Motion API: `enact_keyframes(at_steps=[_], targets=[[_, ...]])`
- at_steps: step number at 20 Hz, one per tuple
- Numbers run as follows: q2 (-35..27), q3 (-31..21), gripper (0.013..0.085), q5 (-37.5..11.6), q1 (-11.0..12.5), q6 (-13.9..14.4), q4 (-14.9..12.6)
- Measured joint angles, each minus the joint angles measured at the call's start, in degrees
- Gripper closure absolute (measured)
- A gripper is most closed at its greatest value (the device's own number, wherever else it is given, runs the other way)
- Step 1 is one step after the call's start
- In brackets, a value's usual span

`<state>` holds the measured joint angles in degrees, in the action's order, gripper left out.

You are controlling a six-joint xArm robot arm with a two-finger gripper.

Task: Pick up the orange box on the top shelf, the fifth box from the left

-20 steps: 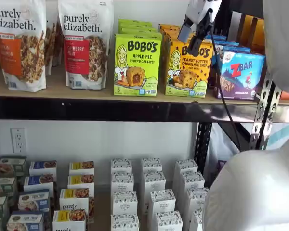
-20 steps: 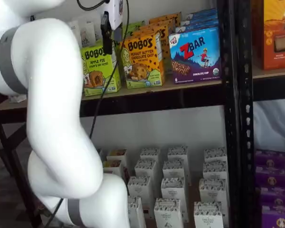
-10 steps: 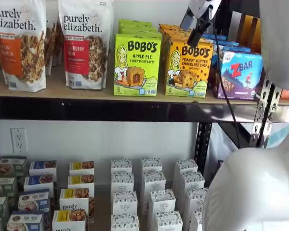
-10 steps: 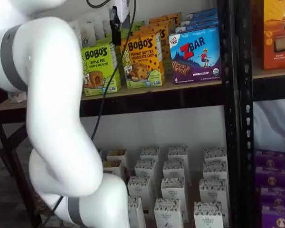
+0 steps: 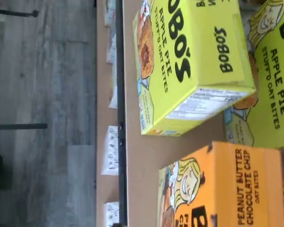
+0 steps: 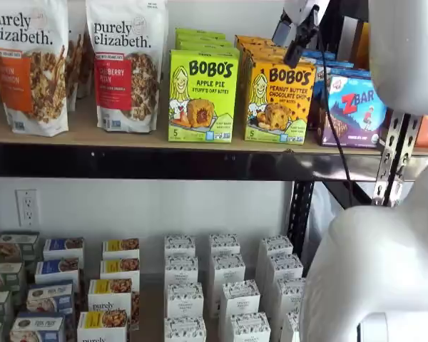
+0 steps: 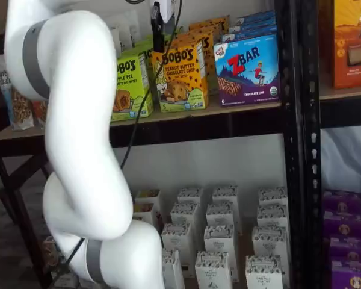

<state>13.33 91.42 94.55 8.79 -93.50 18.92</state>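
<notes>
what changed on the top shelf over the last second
The gripper rose and shifted slightly right in a shelf view, now hanging above the front top edge of the orange box; the arm's white links swung along with it. It took hold of nothing and touches no carton. The orange box, the green Apple Pie carton, the blue ZBar box and the top shelf stayed as they were.

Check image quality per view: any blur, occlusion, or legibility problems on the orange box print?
Wrist view: turned on its side, slightly soft, but the orange box lettering reads; box cropped at the frame edge. In a shelf view, the print on the box is sharp and evenly lit; white arm blocks a corner. In a shelf view, the arm hides much of the shelf.
</notes>
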Motion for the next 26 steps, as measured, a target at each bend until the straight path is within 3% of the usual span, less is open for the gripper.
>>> enact_keyframes(at_steps=[8, 17, 26], targets=[[-3.1, 3.2, 0.0130, 1.7, 1.8, -1.7, 0.4], [-3.0, 0.8, 0.0130, -2.1, 1.3, -2.5, -2.3], [-3.5, -0.3, 0.0130, -2.4, 0.6, -2.6, -3.9]])
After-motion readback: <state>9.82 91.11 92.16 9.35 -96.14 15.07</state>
